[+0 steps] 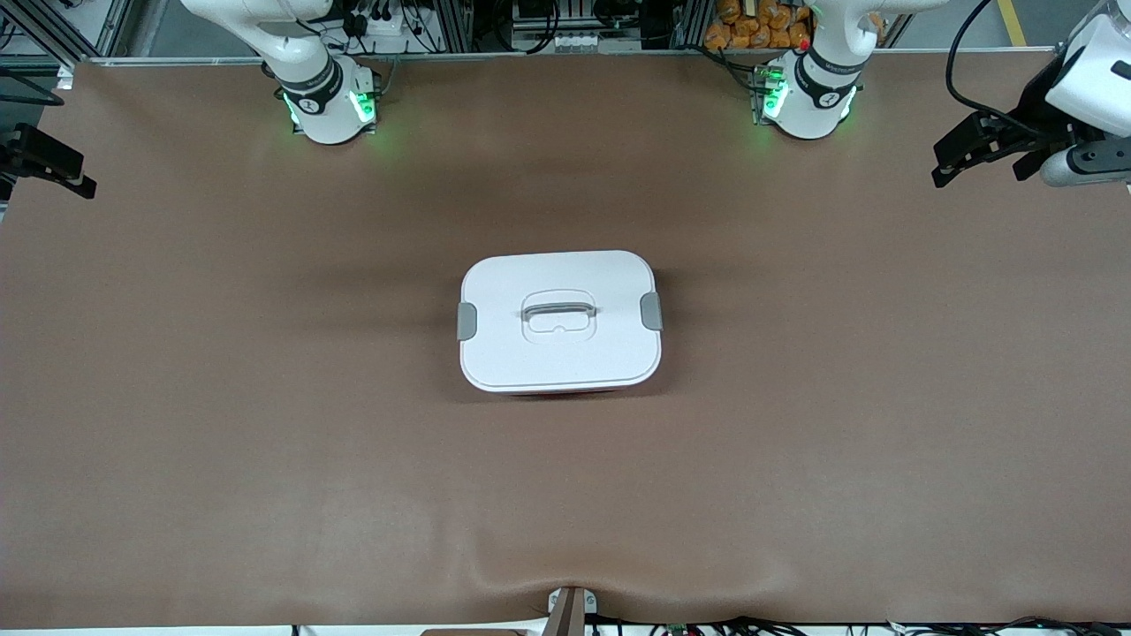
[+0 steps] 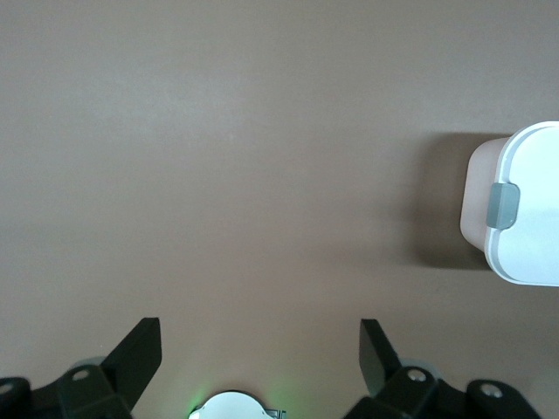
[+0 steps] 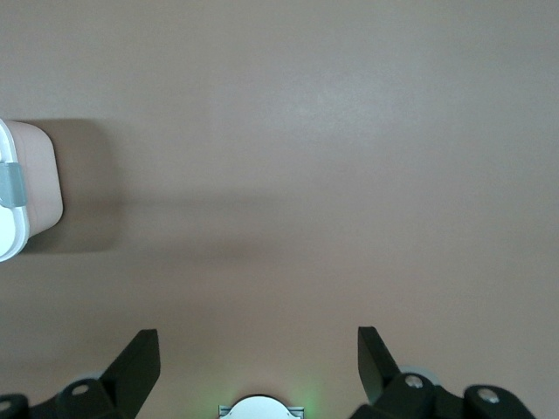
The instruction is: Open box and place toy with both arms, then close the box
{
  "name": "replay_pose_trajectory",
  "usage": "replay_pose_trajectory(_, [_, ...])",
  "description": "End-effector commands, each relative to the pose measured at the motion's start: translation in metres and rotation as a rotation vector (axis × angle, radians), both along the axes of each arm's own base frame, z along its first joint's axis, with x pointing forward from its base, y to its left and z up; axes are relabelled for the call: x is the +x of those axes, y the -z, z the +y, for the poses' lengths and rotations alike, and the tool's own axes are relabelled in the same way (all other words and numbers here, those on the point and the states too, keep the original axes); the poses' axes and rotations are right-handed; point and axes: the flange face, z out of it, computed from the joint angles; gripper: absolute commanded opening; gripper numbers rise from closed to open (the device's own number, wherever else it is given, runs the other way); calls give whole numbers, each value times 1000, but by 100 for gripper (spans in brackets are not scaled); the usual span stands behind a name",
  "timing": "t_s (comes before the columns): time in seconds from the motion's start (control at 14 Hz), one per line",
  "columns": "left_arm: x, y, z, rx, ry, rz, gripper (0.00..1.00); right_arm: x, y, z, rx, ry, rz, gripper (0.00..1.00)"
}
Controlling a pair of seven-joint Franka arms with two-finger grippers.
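Brown matting covers the whole table point(image 1: 265, 397), and at its middle stands the rectangular translucent pink plastic box point(image 1: 560, 321) with rounded corners, its white lid point(image 1: 565, 353) on, a grey clip at each short end and a grey handle point(image 1: 557, 311) lying in the lid's recess. Only the front view shows the full lid; the wrist views each catch one end of the box, where the pink wall point(image 2: 480, 196) shows below the lid and one grey clip point(image 2: 502, 206) sits over the rim. The left gripper point(image 2: 260, 353) hangs over bare matting toward the left arm's end of the table, fingers spread wide and empty, well apart from the box. The right gripper point(image 3: 258, 358) hangs likewise over the right arm's end, also wide and empty, with the box well apart.
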Motion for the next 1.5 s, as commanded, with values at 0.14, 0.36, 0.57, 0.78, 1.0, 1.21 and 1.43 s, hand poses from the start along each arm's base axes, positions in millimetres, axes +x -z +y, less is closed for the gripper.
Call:
replay_pose_trajectory(0.14, [-4, -7, -3, -6, 20, 7, 100, -6, -4, 0, 15, -5, -6, 100])
replay_pose_trajectory(0.36, [-9, -9, 0, -2, 23, 29, 100, -6, -3, 0, 15, -5, -5, 100])
replay_pose_trajectory(0.57, [-8, -7, 2, -2, 27, 36, 100, -6, -3, 1, 15, -6, -5, 100])
replay_pose_trajectory(0.78, [-4, -3, 10, -2, 12, 43, 100, -6, -3, 1, 15, -6, -5, 100])
replay_pose_trajectory(1.0, [-4, -3, 11, -4, 1, 43, 100, -6, -3, 1, 15, -6, -5, 100])
replay_pose_trajectory(1.21, [-2, -6, 13, -5, -11, 37, 100, -6, -3, 1, 15, -6, -5, 100])
replay_pose_trajectory(1.43, [0, -5, 27, -6, -43, 38, 100, -6, -3, 1, 15, -6, -5, 100])
